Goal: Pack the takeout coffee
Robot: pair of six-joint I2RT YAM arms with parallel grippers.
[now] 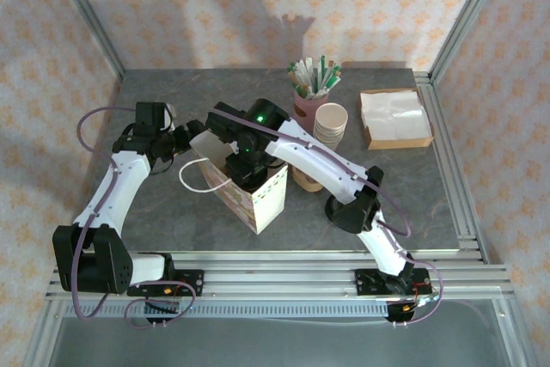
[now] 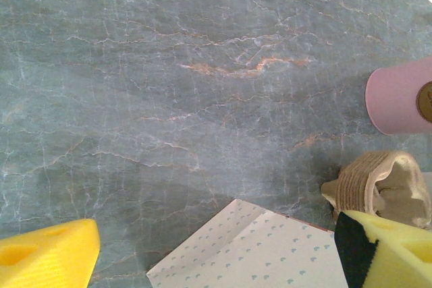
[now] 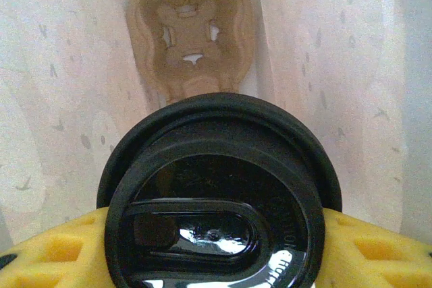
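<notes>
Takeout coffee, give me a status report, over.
Left claw open, over table by the bag. Right claw shut on takeout coffee, inside bag. Cardboard carrier lies deeper in bag; nothing seen between.

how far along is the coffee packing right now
Done: the takeout coffee is picked up, and a pulp carrier lies at the bottom of the paper bag. In hand: the right claw grips the coffee inside the bag, above the carrier. Left: lower it into the carrier, let go, pull out. The left claw hangs open beside the bag.
</notes>
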